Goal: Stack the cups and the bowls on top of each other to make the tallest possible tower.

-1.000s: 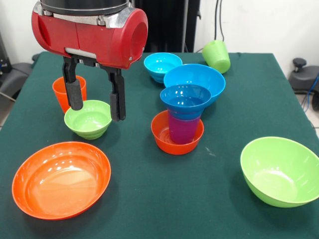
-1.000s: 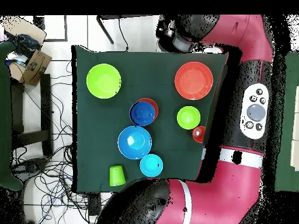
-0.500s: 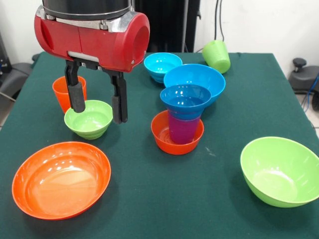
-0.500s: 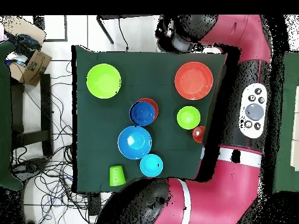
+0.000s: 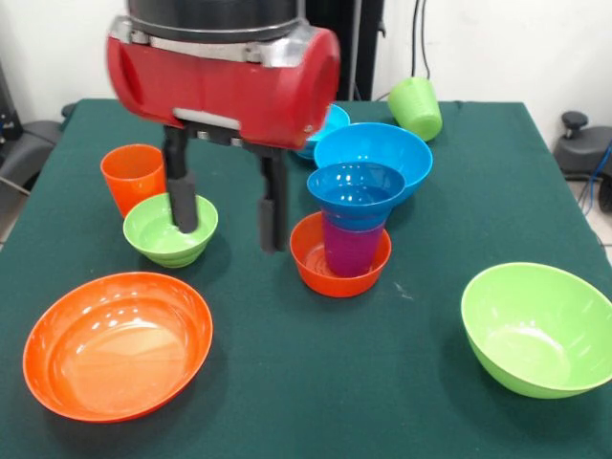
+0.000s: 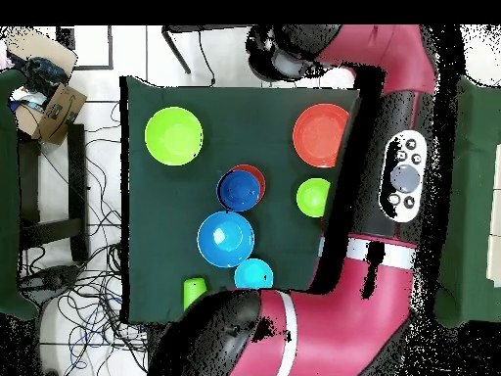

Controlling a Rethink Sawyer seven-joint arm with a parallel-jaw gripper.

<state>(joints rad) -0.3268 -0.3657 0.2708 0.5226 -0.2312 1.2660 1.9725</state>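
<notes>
Table: dark green cloth-covered tabletop (image 5: 287, 382).

Gripper (image 5: 227, 215): black two-finger claw under red cylindrical wrist housing. Fingers spread wide apart, nothing between them. One finger (image 5: 182, 196) hangs over the small lime green glossy plastic bowl (image 5: 168, 229); the other hangs over bare cloth betw. that bowl and the tower. Contact w/ bowl: none.

Tower (image 5: 352, 225): small orange round plastic bowl (image 5: 335, 263) at base, purple smooth plastic tumbler (image 5: 351, 245) standing upright inside it, dark blue glossy plastic bowl (image 5: 356, 191) seated on the tumbler's rim. Approx. table centre, front view.

Large light blue plastic bowl (image 5: 382, 148): just behind tower, upright.

Small light blue plastic bowl (image 5: 330, 122): behind that, mostly hidden by wrist housing in front view; seen whole in overhead view (image 6: 254, 275).

Lime green plastic tumbler (image 5: 416, 107): on its side nr far table edge, well apart from tower.

Orange plastic tumbler (image 5: 133, 177): upright, just behind small lime bowl, touching or nearly so.

Large orange glossy plastic bowl (image 5: 117, 344): upright, nr front corner, below small lime bowl in front view.

Large lime green glossy plastic bowl (image 5: 537, 327): upright, opp. front corner, well apart from the rest.

Overhead view: red arm (image 6: 391, 186) covers one table edge and part of the large orange bowl.
</notes>
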